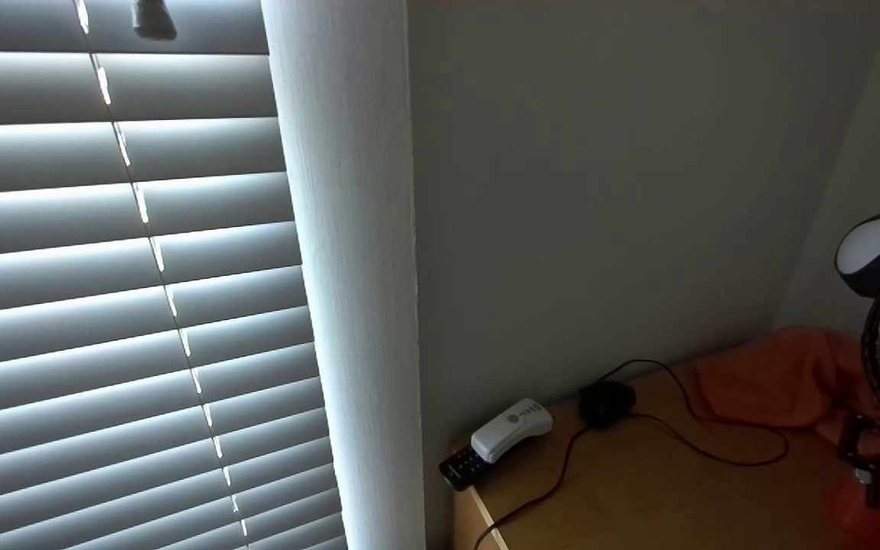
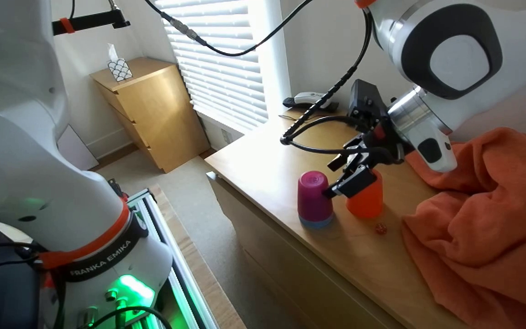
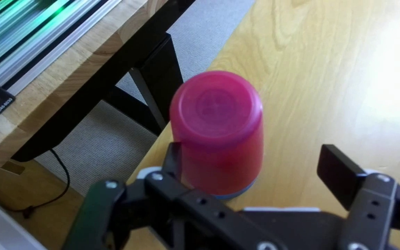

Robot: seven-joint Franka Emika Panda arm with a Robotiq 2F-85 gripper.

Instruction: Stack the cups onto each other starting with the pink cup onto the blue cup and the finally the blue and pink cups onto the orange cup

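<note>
Upside down on the counter (image 2: 256,157), the pink cup (image 2: 315,196) covers the blue cup (image 2: 316,223), whose lower edge shows as a thin band underneath, in an exterior view and the wrist view alike. Near the pink cup but apart from it stands the orange cup (image 2: 367,204), partly hidden by the hand (image 2: 330,179), with a crumpled orange cloth (image 2: 477,233) farther off on that same side. Angled downward, the hand has its fingers (image 3: 340,175) spread wide, one of them just beside the pink cup; whether that finger touches it cannot be told.
</note>
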